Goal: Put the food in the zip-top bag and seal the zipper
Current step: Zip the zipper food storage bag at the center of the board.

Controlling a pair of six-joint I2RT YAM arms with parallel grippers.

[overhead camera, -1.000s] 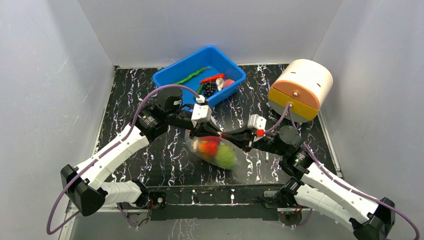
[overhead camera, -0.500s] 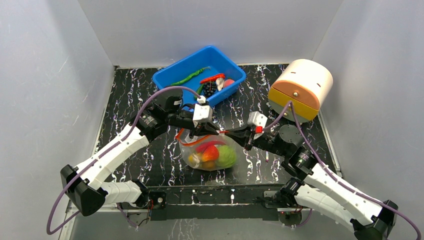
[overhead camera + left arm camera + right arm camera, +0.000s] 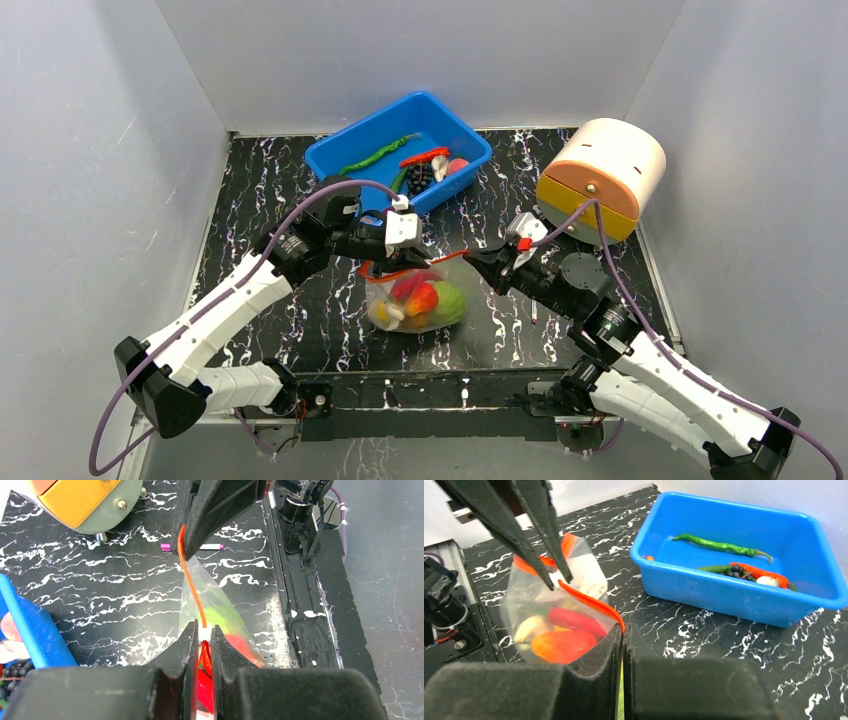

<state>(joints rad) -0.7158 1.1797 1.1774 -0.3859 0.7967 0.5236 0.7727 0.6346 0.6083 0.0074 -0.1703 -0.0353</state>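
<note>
The clear zip-top bag [image 3: 415, 298] hangs between my two grippers above the black marbled table, with red, orange, yellow and green toy food [image 3: 428, 301] inside. Its red-orange zipper [image 3: 192, 592] runs taut between them. My left gripper [image 3: 402, 262] is shut on the zipper's white slider [image 3: 205, 633], partway along the bag's mouth. My right gripper [image 3: 478, 259] is shut on the bag's right corner [image 3: 622, 626]. The food shows through the plastic in the right wrist view [image 3: 559, 642].
A blue tub [image 3: 398, 150] at the back holds a green chili, a red chili, dark berries and other toys. A round cream and orange drawer box [image 3: 601, 178] stands at the right. A pink-capped pen [image 3: 191, 547] lies on the table near the right arm.
The bag has stayed about where it was. My right gripper has pulled right and back, stretching the zipper taut. My left gripper has shifted slightly left along the bag's mouth.
</note>
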